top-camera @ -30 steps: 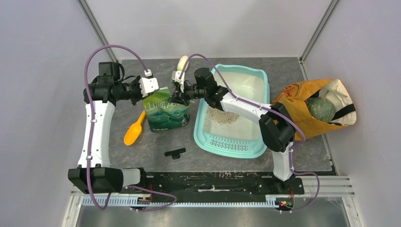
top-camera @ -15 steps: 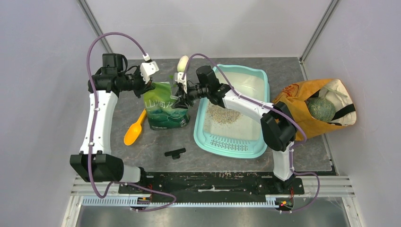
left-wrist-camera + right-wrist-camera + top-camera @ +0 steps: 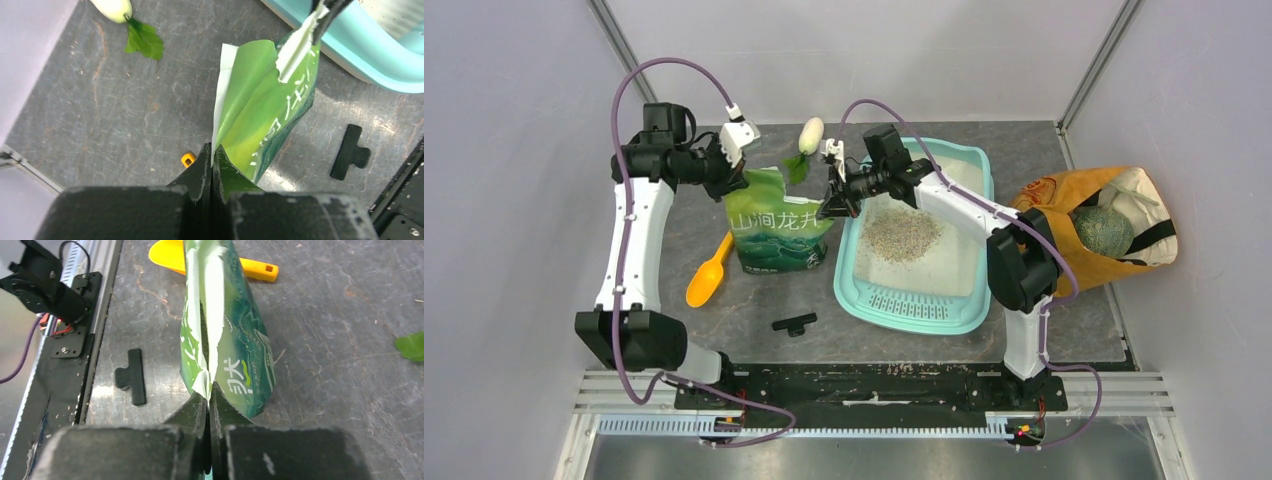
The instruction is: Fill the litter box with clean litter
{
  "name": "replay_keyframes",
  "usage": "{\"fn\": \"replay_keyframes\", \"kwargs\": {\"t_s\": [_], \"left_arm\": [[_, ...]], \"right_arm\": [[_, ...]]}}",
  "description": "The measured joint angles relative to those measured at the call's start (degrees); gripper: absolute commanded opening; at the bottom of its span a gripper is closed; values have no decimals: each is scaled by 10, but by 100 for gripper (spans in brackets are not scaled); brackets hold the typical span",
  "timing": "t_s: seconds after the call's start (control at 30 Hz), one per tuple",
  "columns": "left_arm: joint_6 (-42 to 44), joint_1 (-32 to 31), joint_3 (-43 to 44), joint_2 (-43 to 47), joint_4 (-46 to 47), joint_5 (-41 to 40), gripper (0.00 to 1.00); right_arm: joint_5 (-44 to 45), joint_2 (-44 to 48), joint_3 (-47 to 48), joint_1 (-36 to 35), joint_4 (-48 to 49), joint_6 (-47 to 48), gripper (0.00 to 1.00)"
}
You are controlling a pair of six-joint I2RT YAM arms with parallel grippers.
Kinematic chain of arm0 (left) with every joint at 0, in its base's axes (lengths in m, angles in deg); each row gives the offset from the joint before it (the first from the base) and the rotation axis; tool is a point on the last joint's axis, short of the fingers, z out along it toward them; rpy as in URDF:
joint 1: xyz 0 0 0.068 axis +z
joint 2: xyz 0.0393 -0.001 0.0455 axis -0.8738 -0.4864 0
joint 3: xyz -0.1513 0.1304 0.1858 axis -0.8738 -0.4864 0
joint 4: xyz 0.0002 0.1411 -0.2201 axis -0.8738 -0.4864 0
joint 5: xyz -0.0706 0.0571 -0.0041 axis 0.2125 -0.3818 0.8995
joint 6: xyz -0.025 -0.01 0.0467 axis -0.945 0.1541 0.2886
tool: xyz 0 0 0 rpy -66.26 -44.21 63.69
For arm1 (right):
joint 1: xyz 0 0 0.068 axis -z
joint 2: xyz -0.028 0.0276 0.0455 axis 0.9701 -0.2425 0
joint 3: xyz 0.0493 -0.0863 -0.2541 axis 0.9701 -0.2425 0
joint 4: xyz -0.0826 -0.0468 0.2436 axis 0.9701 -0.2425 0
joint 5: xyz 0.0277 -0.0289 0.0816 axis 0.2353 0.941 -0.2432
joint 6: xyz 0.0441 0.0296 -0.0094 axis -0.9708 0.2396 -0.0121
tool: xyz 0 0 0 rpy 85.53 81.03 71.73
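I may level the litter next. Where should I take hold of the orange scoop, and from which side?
Take the orange scoop by its narrow straight handle, from above, fingers across its width. It lies flat, bowl at the near end, handle tip close to the green pouch, so grip mid-handle. The left gripper is nearer, though now shut on the green pouch.

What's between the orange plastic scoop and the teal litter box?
In the top external view, the green printed pouch stands between the orange plastic scoop and the teal plastic litter box, its top pinched by the left gripper and right gripper.
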Motion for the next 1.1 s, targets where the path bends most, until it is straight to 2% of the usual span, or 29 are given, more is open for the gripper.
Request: {"fn": "replay_keyframes", "kwargs": {"t_s": [0.1,0.13,0.17,0.2,0.37,0.4,0.47,0.5,0.6,0.67,0.8,0.87,0.9,1.0,1.1], "left_arm": [[-18,-2,36,-39,-24,-15,2],[-24,-3,50,-54,-35,-19,2],[-30,-3,65,-72,-48,-23,2],[-35,-3,81,-89,-61,-25,3],[-50,-3,127,-149,-110,-44,31],[-53,-2,129,-154,-116,-50,36],[-60,1,131,-158,-126,-57,45],[-61,2,132,-158,-130,-59,47],[-66,9,138,-155,-131,-56,55],[-65,14,138,-146,-130,-50,57],[-61,19,131,-109,-127,-31,59],[-59,20,127,-88,-127,-19,60],[-59,21,127,-77,-125,-13,60],[-60,22,114,-43,-93,17,62],[-48,24,63,16,-52,54,61]], "right_arm": [[-12,0,9,0,-21,1,0],[-15,-1,12,-1,-28,1,3],[-20,-3,17,-1,-37,3,17],[-24,-5,19,-1,-42,4,24],[-39,-9,31,2,-74,14,19],[-39,-9,32,3,-79,14,21],[-41,-9,32,4,-87,14,34],[-41,-9,32,5,-91,14,36],[-45,-9,34,5,-98,16,33],[-45,-9,35,5,-102,16,32],[-45,-9,37,5,-103,18,17],[-45,-9,37,5,-104,19,13],[-45,-9,37,5,-105,18,16],[-45,-10,40,5,-109,11,31],[-47,-17,57,6,-113,-10,32]]}}
